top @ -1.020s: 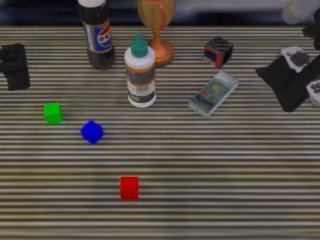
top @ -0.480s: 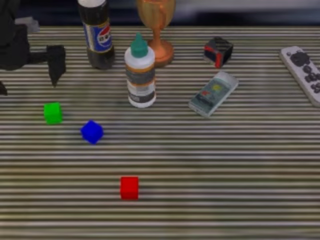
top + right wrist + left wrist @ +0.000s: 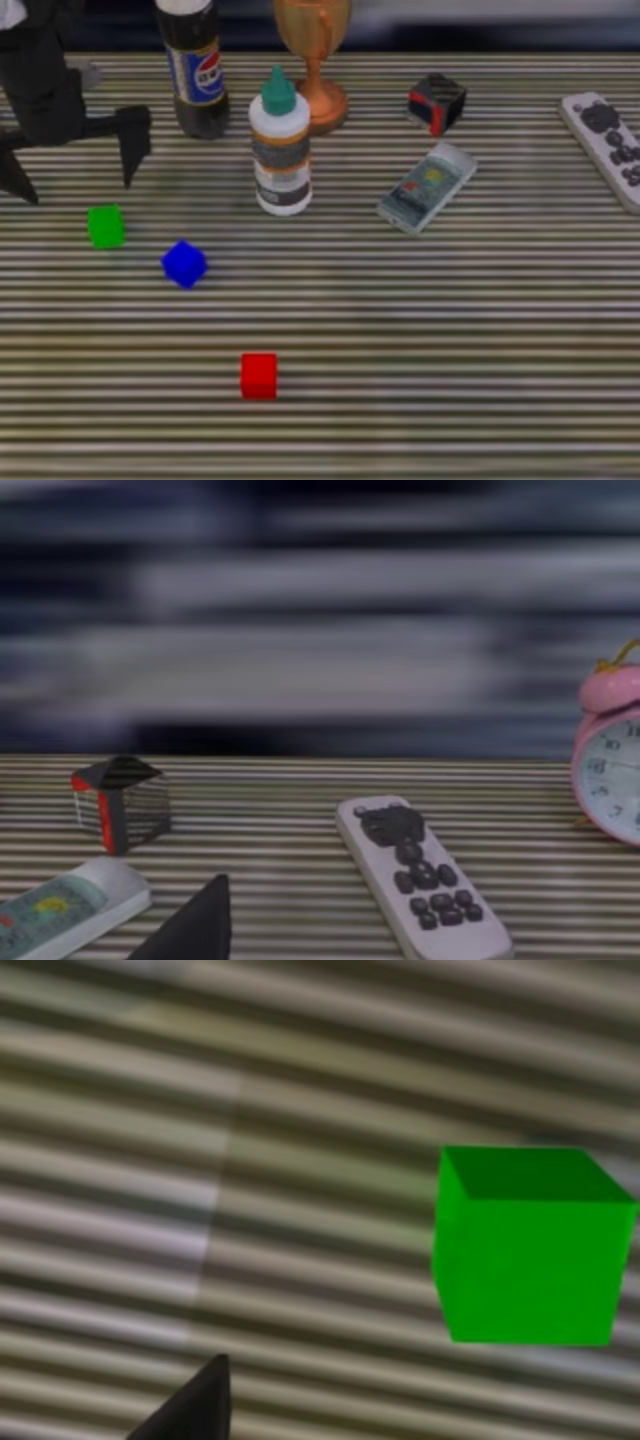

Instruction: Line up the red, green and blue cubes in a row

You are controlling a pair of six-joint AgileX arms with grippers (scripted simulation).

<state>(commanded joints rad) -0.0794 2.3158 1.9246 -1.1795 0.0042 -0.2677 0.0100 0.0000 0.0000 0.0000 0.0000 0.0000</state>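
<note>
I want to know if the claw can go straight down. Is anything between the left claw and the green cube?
No. In the top view, only bare striped table lies between the open left gripper and the green cube.

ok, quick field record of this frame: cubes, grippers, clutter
green cube: top view's left, flat on the table, ungripped
blue cube: right of green, nearer the front edge, rotated
red cube: nearest the front, apart from the others
row: not formed
left gripper: open, above the table just behind green cube
right gripper: out of top view
clutter: cola bottle, glue bottle, goblet, black cube, two remotes, pink alarm clock
</note>
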